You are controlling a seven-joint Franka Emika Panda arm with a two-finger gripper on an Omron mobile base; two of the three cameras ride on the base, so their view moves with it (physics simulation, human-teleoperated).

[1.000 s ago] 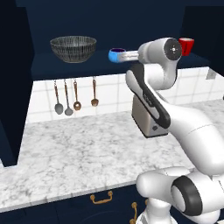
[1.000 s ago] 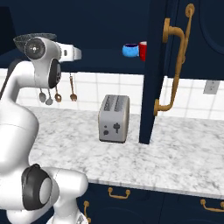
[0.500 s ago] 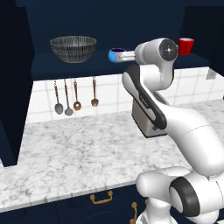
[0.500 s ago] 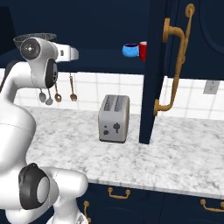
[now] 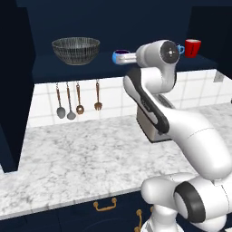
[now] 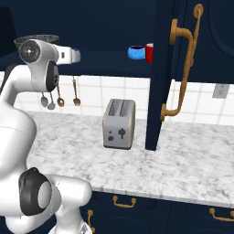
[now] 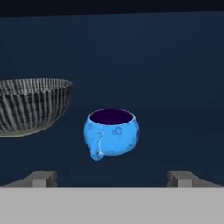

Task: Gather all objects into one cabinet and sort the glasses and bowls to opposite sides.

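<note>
On the shelf of the navy wall cabinet [image 5: 54,68] stand the wide grey striped bowl [image 5: 75,50] at the left and a red mug [image 5: 192,47] at the right. Between them sits a blue cup [image 5: 119,55], with my arm reaching toward it. A second blue cup [image 6: 136,52] stands beside the red mug [image 6: 149,53], which the open door [image 6: 164,68] half hides. In the hand view the blue cup [image 7: 111,132] stands upright straight ahead, handle toward me, the bowl [image 7: 30,105] to its left. My gripper [image 7: 113,179] is open and short of the cup, nothing between its fingertips [image 7: 41,178].
A silver toaster [image 6: 119,123] stands on the marble counter [image 5: 81,154] below the shelf. Kitchen utensils [image 5: 77,97] hang on the tiled wall under the cabinet. The tall cabinet door with its gold handle [image 6: 185,64] juts out over the counter to the right.
The arm's upper joint has shifted slightly to the left in the right base view. The gripper stays open and the cups, mug and bowl have not moved.
</note>
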